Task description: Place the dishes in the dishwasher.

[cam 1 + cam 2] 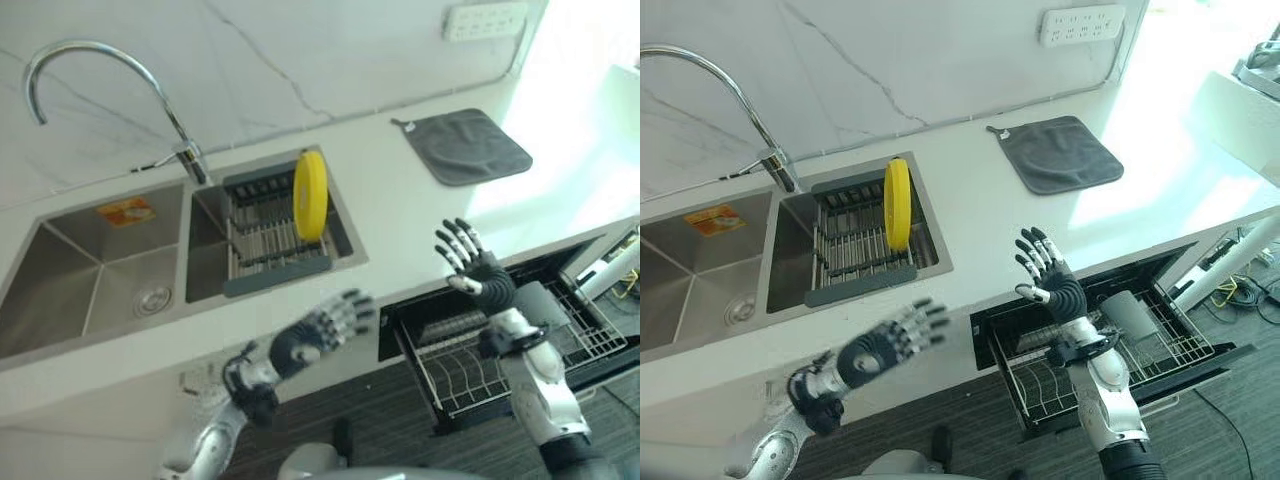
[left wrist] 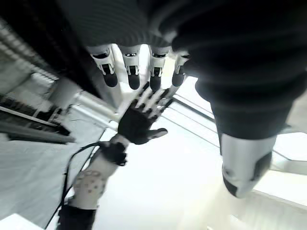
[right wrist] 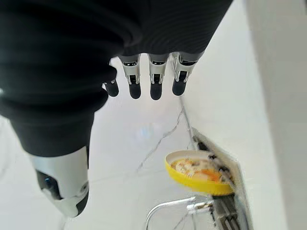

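The yellow plate (image 1: 310,193) stands upright on its edge in the drying rack (image 1: 270,245). The rack sits inside the right basin of the steel sink (image 1: 70,290), just to the right of the faucet (image 1: 120,90) base.

Left hand (image 1: 322,328): raised in the air in front of the sink's front edge, below and slightly right of the plate. Fingers are extended and spread apart. The hand holds nothing.

Right hand (image 1: 468,258): raised to the right of the sink, above the counter edge, palm toward the wall. Fingers are straight and fanned apart. The hand holds nothing.

The dishwasher rack (image 1: 470,365) is pulled out below the counter, to the lower right of the sink, directly beneath the right hand. Its wire basket is visible.

A grey cloth (image 1: 468,146) lies flat on the counter (image 1: 400,215), well to the right of the sink, near the wall.
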